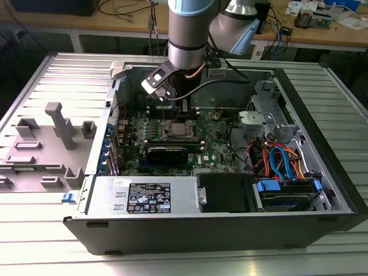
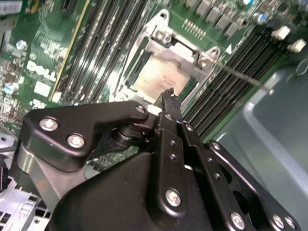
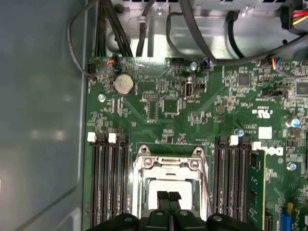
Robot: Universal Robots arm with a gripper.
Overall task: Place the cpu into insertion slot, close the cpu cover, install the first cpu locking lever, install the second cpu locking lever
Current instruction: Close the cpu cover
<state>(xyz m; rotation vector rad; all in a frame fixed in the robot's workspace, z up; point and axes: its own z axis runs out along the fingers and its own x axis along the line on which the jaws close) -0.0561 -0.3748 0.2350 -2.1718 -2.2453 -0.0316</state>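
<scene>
Both fingertips of the hand (image 3: pixel 168 196) are clenched together with nothing between them, poised over the cpu (image 3: pixel 166 185); whether they touch it cannot be told. The cpu sits in the insertion slot (image 3: pixel 140 192) on the green motherboard (image 3: pixel 163 110), and the cpu cover (image 3: pixel 168 162) lies flat around its silver top. In the second wrist view, a thin locking lever (image 2: pixel 240 77) juts out across the memory slots (image 2: pixel 231 57).

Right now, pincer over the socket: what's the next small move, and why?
Probably shift the shut pincer toward the locking lever: the cpu cover already lies flat over the cpu, while that lever juts out over the memory slots, seemingly unlatched.
</scene>
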